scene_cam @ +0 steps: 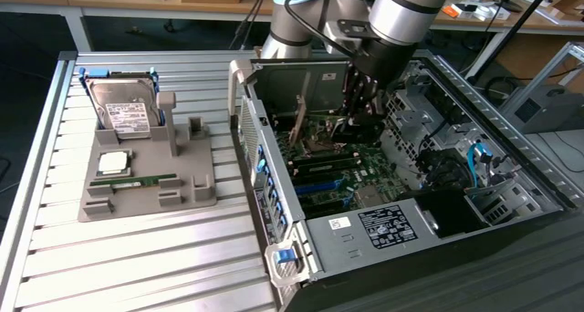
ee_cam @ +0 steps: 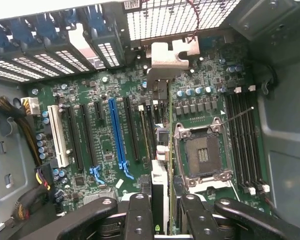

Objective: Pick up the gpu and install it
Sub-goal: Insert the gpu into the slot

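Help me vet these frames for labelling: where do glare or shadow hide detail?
Exterior view: bright sheen on the ribbed table, while the gripper and the case interior beneath it sit in shadow. Wrist view: the vent grille is blown out white, the gpu bracket is bright, the motherboard is evenly lit.

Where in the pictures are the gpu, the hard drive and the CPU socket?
gpu (ee_cam: 161, 142): wrist view, on the card's thin edge.
hard drive (scene_cam: 127, 117): exterior view, on its white label.
CPU socket (ee_cam: 205, 155): wrist view, on its open centre.
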Controlling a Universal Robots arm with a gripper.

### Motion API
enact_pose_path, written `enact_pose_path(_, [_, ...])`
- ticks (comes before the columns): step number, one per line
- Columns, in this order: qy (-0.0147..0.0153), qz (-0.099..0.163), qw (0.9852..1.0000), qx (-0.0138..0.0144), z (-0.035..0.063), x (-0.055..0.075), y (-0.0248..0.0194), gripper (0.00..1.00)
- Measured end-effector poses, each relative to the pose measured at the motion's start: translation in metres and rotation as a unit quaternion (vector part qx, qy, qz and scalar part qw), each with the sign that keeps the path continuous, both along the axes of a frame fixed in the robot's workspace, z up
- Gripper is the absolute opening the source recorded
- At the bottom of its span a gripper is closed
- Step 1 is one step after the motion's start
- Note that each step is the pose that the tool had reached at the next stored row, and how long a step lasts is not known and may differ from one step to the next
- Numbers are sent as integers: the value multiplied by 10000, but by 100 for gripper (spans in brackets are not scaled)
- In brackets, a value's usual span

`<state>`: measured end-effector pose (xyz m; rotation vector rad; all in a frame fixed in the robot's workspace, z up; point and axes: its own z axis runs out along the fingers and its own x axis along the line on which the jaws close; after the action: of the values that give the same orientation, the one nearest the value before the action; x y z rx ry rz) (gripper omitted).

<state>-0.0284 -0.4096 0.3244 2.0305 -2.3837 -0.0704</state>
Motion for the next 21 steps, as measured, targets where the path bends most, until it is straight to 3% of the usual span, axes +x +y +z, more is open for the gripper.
enact_pose_path(4, [0,403,9992,0,-2,0,0,27])
enact_pose_path(6, [0,977,9952,0,-4,0,0,27])
enact_pose_path(7, [0,1037,9946,0,-4,0,0,27])
enact_pose_path(13, [0,1037,9946,0,-5,0,-72,27])
enact_pose_path(21, [0,1037,9946,0,-27,-1,-111,27])
